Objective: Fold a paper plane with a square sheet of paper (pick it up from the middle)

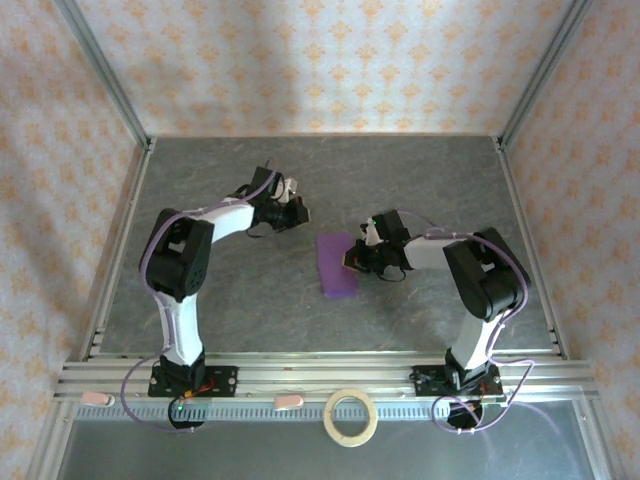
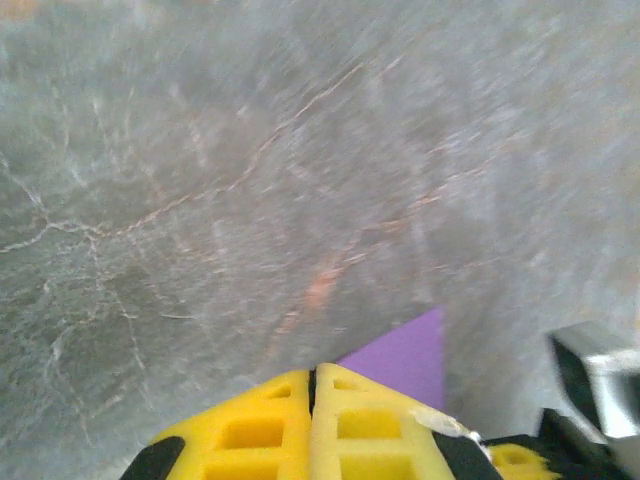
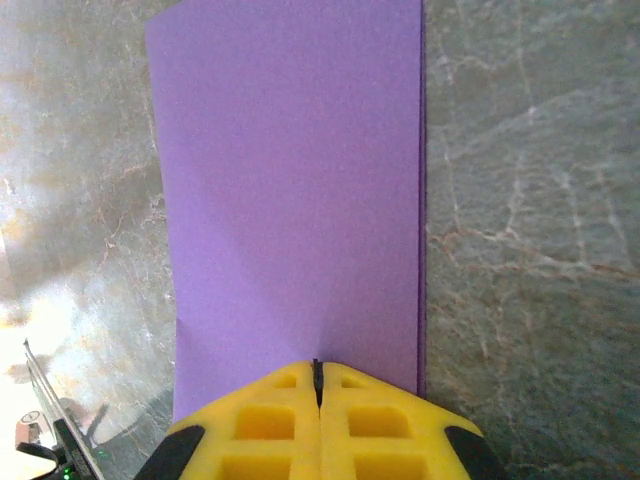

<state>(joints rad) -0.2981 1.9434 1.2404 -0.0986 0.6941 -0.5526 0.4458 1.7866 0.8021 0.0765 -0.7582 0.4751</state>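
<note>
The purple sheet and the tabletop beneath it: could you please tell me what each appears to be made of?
Purple sheet: thin paper, matte; it lies flat with crisp straight edges, and a folded layer seems to show along its right edge.
Tabletop: grey with pale veins like stone, though possibly a printed mat or laminate; faint sheen.

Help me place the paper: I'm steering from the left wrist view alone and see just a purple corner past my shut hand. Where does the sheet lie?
Observer: The purple sheet lies in the middle of the table, a narrow rectangle rather than a square.
Operator: Is the other hand near it?
Observer: Yes, the right hand sits shut at the sheet's right edge.
Operator: Any sign of folding?
Observer: In the right wrist view a second layer peeks out along one long edge, so it looks folded in half.
</note>
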